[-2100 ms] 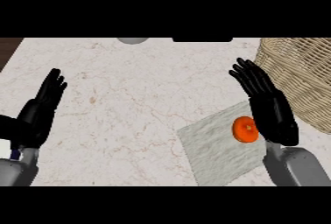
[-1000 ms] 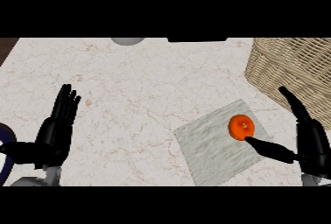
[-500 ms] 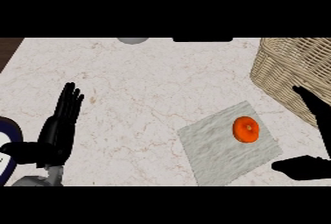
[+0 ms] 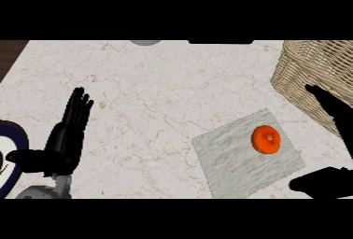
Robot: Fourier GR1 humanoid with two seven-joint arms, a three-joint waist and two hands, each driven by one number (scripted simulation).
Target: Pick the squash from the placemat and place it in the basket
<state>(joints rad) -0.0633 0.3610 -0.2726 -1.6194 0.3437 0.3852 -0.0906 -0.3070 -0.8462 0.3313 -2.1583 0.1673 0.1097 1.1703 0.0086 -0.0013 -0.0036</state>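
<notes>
The squash (image 4: 266, 138) is a small orange round thing lying on a grey placemat (image 4: 234, 158) right of the counter's middle. A woven wicker basket (image 4: 312, 70) stands at the upper right edge. My right hand (image 4: 334, 114) is at the right edge, open, its fingers spread wide apart with the thumb low near the mat's corner; it is to the right of the squash and not touching it. My left hand (image 4: 66, 135) rests open at the lower left, fingers up.
The counter (image 4: 158, 93) is pale marble. A dark-rimmed plate (image 4: 10, 158) shows at the left edge beside my left hand. A grey round object (image 4: 144, 42) sits at the counter's far edge.
My right hand has swung off the squash toward the right edge and spread wider. The view has shifted a little; the squash has stayed on the placemat.
</notes>
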